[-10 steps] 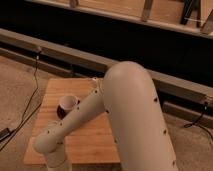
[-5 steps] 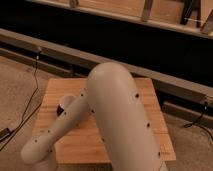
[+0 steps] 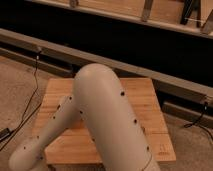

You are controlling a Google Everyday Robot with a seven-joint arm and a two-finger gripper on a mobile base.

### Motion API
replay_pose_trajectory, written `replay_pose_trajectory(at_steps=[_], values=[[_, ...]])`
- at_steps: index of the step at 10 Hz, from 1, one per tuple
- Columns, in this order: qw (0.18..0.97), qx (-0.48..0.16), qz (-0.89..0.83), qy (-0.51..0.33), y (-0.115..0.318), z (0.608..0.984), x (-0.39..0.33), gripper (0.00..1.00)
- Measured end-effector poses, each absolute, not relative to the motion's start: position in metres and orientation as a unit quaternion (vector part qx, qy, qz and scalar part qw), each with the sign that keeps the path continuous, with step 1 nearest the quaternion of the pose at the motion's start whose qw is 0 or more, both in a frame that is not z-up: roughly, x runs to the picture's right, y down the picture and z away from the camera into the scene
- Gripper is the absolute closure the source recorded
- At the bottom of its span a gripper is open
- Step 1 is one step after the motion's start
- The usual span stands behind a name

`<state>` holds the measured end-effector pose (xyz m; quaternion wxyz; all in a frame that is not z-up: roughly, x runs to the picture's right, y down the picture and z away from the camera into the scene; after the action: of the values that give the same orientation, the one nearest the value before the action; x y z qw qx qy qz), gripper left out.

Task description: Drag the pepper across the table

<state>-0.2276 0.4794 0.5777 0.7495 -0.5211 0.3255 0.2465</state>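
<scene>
Arm (image 3: 102, 112): fat beige elbow sits over centre-left of the table (image 3: 147, 100) and covers much of the top. Forearm slants down to lower left. Its rounded end (image 3: 26, 156) lies past the table's front-left corner, by the bottom edge of the shot.

Gripper: not in shot, since no part shows beyond that rounded end. Jaws released, clenched or grasping: can't tell.

Pepper: not visible anywhere on the bare wood. Either under the arm or out of frame; can't say which.

Table: bare planks show along the right side, the back strip and a bit of the left edge. Small dark mark near the front-right corner (image 3: 161, 148), too small to read.

Changes vs earlier:
- 1 s ago the elbow was at the right of the table, w/ forearm reaching up to left-centre. Half a sec ago the elbow was nearer centre. Now it's further left.
- Forearm end has dropped from mid-left of the table to off the front-left corner.
- A small dark-red round thing showed by the forearm 1 s ago. Only a sliver seen now.
- More of the right half of the table is uncovered.
- Table itself is in the same spot in frame.

Surrounds: black cable (image 3: 31, 97) trails on the floor to the left, another cable (image 3: 197, 119) is at right, and a grey rail (image 3: 125, 66) runs behind the table.
</scene>
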Motion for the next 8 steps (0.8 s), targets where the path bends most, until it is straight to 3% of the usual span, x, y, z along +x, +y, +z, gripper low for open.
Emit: replay_pose_trajectory(at_steps=[3,8], values=[[0.749,-0.524,0.241,0.327,0.483,0.571,-0.238,0.27],[0.747,-0.527,0.241,0.325,0.485,0.564,-0.248,0.25]])
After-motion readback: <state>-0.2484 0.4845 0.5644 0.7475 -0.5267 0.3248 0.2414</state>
